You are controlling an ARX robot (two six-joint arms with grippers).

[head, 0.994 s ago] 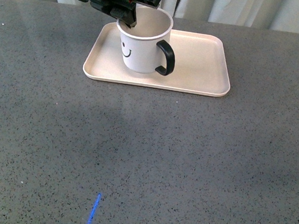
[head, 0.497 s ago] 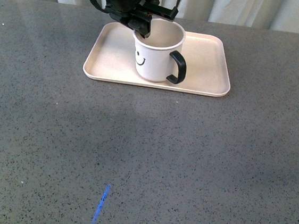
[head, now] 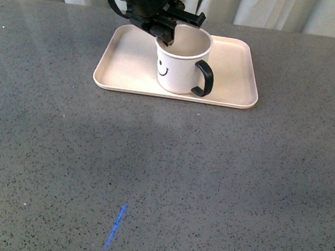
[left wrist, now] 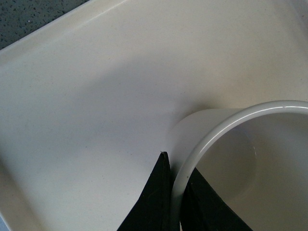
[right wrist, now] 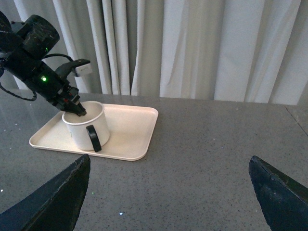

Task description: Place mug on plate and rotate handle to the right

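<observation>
The cream mug with a black smiley face is upright over the middle of the pale plate. Whether its base rests on the plate I cannot tell. Its black handle points to the right and slightly toward the front. My left gripper is shut on the mug's back-left rim, one finger inside and one outside. The left wrist view shows the mug rim pinched between the black fingers above the plate. My right gripper hangs open, well away from the mug and plate.
The plate lies at the back of a grey speckled table. White curtains hang behind the table. A blue light streak marks the tabletop near the front.
My left gripper has carried the mug to the right across the plate and a little toward the front. The handle still points right.
</observation>
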